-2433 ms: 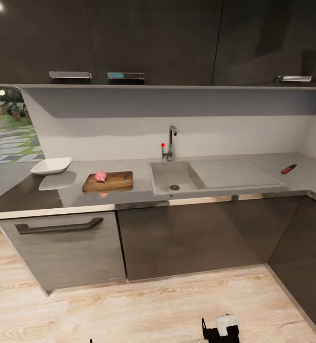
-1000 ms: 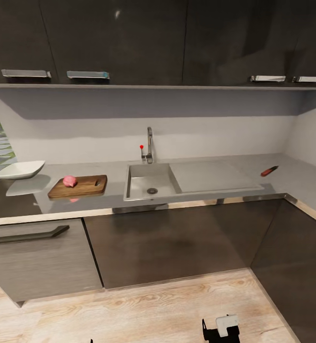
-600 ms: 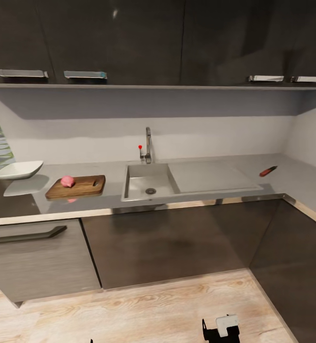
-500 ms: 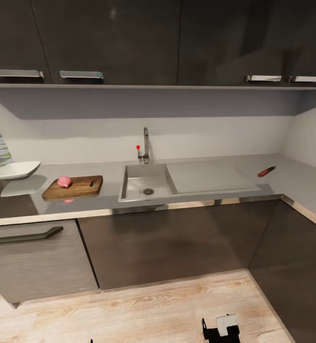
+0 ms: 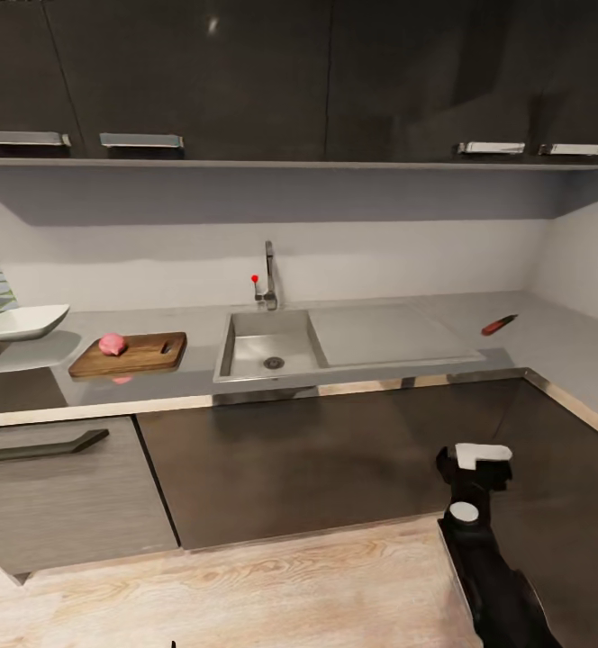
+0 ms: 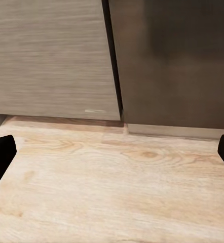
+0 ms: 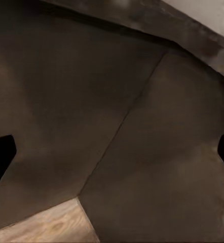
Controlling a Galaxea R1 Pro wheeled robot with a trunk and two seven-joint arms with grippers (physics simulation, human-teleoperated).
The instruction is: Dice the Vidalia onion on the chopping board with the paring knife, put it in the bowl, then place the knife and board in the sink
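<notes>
Lying up on the surface beyond the wide, empty right tool, the paring knife is seen nearest that arm.

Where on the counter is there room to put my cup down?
The widest bare stretch of countertop lies past the sink's flat drainboard, with just the paring knife there. A narrower bare strip sits between the chopping board and the sink. The bowl sits at the far left, and the pink onion is on the board.
</notes>
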